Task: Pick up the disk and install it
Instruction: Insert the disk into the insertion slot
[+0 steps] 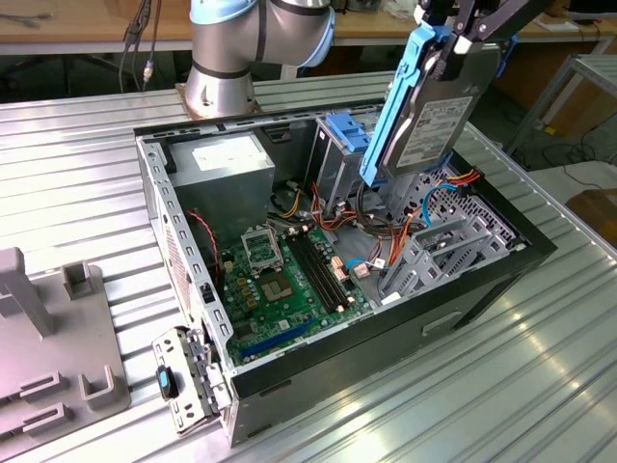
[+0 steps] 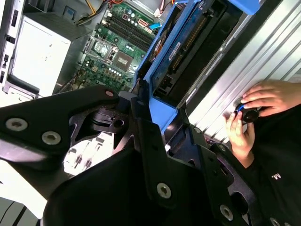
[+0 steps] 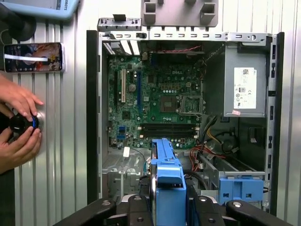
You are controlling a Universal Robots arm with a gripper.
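The disk point(image 1: 436, 114), a grey metal drive in a bright blue carrier, hangs on edge and tilted above the open computer case point(image 1: 193, 289), over the case's end at the exterior view's right. My gripper point(image 1: 455, 34) is shut on its upper end. In both wrist views the blue carrier point(image 3: 167, 181) point(image 2: 162, 77) sticks out between the black fingers point(image 3: 136, 209) point(image 2: 150, 141), with the motherboard point(image 3: 155, 99) beyond it. The disk is clear of the case and touches nothing inside.
Inside the case are a power supply point(image 1: 227, 164), a metal drive bay point(image 1: 448, 241) with loose cables, and a fixed blue latch piece point(image 3: 241, 188). A person's hands point(image 3: 19, 122) hold a knob beside the case, near a phone point(image 3: 33, 57). A grey fixture point(image 1: 48, 338) stands on the table.
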